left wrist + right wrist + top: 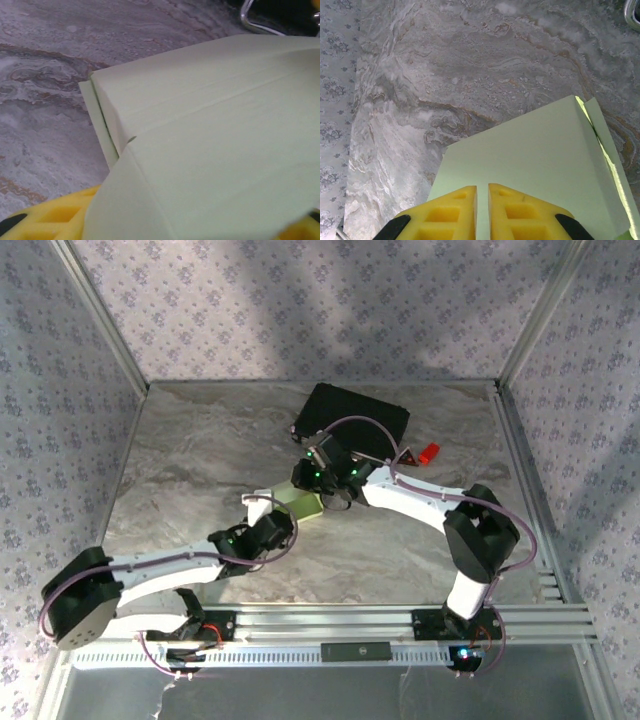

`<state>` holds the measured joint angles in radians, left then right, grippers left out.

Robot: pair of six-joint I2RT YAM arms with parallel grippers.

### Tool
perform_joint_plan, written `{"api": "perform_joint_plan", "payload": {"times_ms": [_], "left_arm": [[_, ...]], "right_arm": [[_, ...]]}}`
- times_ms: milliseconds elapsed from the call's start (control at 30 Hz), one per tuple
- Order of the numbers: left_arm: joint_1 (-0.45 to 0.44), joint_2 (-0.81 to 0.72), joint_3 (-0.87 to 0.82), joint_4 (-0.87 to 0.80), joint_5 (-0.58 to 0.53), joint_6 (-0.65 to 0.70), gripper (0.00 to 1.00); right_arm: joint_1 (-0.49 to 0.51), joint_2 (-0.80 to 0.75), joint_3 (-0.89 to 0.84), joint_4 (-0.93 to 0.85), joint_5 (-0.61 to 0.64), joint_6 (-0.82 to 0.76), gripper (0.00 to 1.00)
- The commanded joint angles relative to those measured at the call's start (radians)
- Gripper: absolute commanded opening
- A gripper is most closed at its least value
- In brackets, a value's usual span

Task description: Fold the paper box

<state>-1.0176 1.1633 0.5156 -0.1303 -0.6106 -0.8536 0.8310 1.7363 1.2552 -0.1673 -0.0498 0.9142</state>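
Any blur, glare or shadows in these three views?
Top external: sharp, soft shadow band across the patterned back wall. Left wrist: pale green card paper box close up and soft. Right wrist: crisp, with a bright lit strip along the box's right fold.

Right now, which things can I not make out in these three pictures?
- Top view: the left gripper and right gripper cover much of the paper box; its fold state is hidden.
- Left wrist view: card lies over the gap between the fingers; contact unseen.
- Right wrist view: whether card sits between the nearly closed jaws cannot be told.
- Top view: red object too small to name.
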Motion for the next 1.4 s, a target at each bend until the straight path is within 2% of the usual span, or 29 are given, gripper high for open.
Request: {"api": "perform_joint_plan", "payload": {"times_ms": [0, 367, 633, 767, 967, 1200, 1367], "left_arm": [[-0.006, -0.052, 0.026, -0.063, 0.089, 0.002, 0.57], [-0.007, -0.327, -0.008, -0.170, 0.272, -0.110, 0.60], [0.010, -0.472, 0.054, -0.313, 0.260, -0.145, 0.52], [0.043, -0.447, 0.040, -0.280, 0.292, -0.159, 0.51], [0.045, -0.347, 0.069, -0.225, 0.274, -0.144, 0.49], [0.051, -0.288, 0.115, -0.234, 0.239, -0.136, 0.49], [0.085, -0.257, 0.109, -0.235, 0.275, -0.141, 0.48]], "right_arm": [[0.001, 0.025, -0.011, 0.015, -0.003, 0.017, 0.15], [0.018, 0.034, -0.016, 0.022, 0.022, 0.007, 0.15], [0.042, 0.040, -0.037, 0.039, 0.059, 0.001, 0.14], [0.050, 0.026, -0.086, 0.061, 0.078, 0.007, 0.14], [0.071, -0.004, -0.155, 0.111, 0.120, -0.004, 0.14], [0.090, 0.012, -0.213, 0.152, 0.146, -0.005, 0.14], [0.098, 0.047, -0.241, 0.176, 0.149, 0.013, 0.13]]}}
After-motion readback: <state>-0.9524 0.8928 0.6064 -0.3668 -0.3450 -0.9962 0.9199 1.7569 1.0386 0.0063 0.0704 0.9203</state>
